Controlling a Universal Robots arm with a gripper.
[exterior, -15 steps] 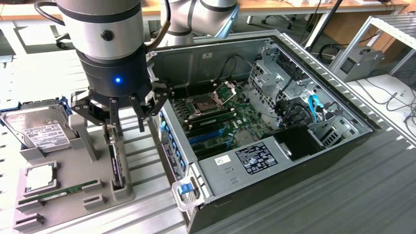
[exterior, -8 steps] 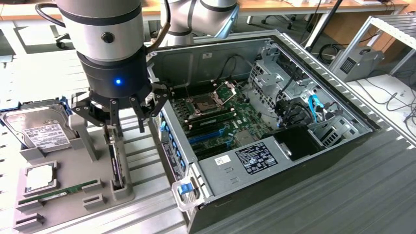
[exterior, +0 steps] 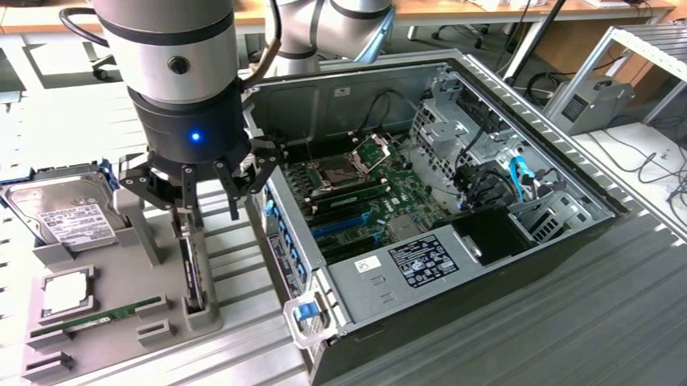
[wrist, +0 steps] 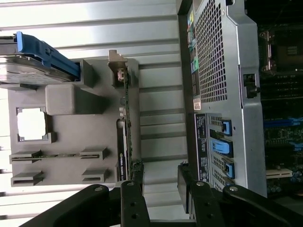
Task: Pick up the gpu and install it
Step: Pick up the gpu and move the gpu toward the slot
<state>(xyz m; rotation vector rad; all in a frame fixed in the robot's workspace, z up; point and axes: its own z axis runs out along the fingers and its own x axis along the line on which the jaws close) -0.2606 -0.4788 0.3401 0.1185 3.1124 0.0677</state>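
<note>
The open computer case (exterior: 462,201) is seen beside the gripper (exterior: 211,205); below it, the gray holder tray (exterior: 118,322) carries the gpu (exterior: 193,273) on edge; its long axis runs outward from beneath the spread-apart, empty fingers, nearer one finger than centred.

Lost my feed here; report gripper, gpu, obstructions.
Gripper open, poised over the gpu. Gpu on edge in gray holder, ungripped. Nothing between fingers and card.

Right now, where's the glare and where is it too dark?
Exterior view: the table is washed out pale at that view's left, and a blue light glows on the arm. Wrist view: the table glares white; inside the computer case is dark.
</note>
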